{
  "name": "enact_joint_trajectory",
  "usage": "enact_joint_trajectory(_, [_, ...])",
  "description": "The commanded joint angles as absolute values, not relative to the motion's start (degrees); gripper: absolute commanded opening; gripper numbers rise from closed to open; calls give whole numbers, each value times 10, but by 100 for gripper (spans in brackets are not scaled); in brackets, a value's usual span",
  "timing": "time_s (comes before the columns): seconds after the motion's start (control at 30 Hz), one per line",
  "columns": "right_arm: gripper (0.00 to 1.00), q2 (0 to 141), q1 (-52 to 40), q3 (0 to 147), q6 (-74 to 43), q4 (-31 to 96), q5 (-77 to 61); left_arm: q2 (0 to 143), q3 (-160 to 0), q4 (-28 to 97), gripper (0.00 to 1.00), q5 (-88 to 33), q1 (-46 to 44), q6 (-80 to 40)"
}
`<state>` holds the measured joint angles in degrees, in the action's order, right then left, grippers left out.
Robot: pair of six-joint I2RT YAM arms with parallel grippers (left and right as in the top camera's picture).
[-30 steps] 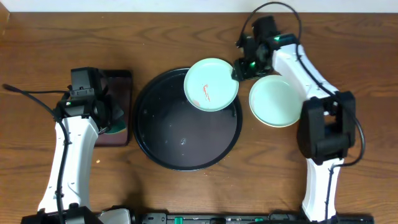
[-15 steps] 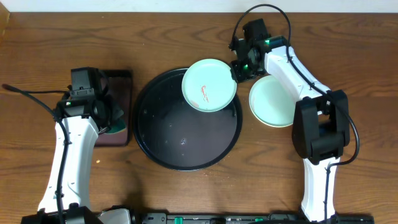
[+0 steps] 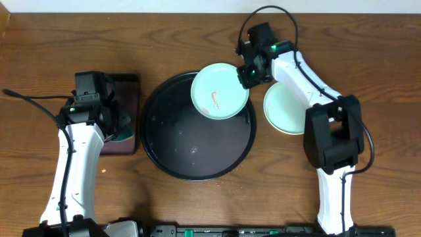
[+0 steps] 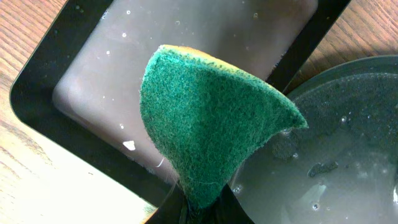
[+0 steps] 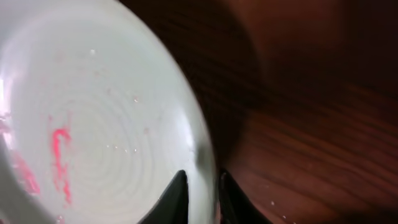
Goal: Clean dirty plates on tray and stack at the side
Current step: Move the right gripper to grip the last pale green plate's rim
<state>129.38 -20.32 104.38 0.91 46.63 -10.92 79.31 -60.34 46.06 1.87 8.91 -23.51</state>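
Note:
A mint plate with red smears [image 3: 219, 91] is held above the upper right rim of the large round black tray [image 3: 171, 155]. My right gripper [image 3: 249, 74] is shut on its right rim; the right wrist view shows the rim between the fingers [image 5: 202, 186] and the smeared plate [image 5: 93, 143]. Another mint plate [image 3: 289, 108] lies on the table right of the tray, partly under the right arm. My left gripper [image 3: 115, 131] is shut on a green sponge [image 4: 211, 124] over the small rectangular tray [image 4: 87, 81]. A pale yellow plate does not show.
The small rectangular dark tray [image 3: 125, 89] sits left of the black tray and holds water. The black tray's wet rim [image 4: 348, 124] shows at the right of the left wrist view. The wooden table [image 3: 368, 197] extends around both trays.
My right gripper has nudged the smeared mint plate a little to the left, further over the black tray. The left arm has not moved.

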Motion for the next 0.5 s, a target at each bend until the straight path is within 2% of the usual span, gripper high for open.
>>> enact_joint_trajectory(0.0, [1, 1309, -206, 1052, 7, 467, -105, 794, -601, 460, 8, 25, 91, -225])
enact_joint_trajectory(0.2, [1, 1300, -213, 1059, -11, 479, -109, 794, -601, 460, 7, 25, 91, -225])
enact_joint_trajectory(0.47, [1, 1243, -235, 1060, -92, 519, -156, 794, -601, 456, 7, 25, 91, -225])
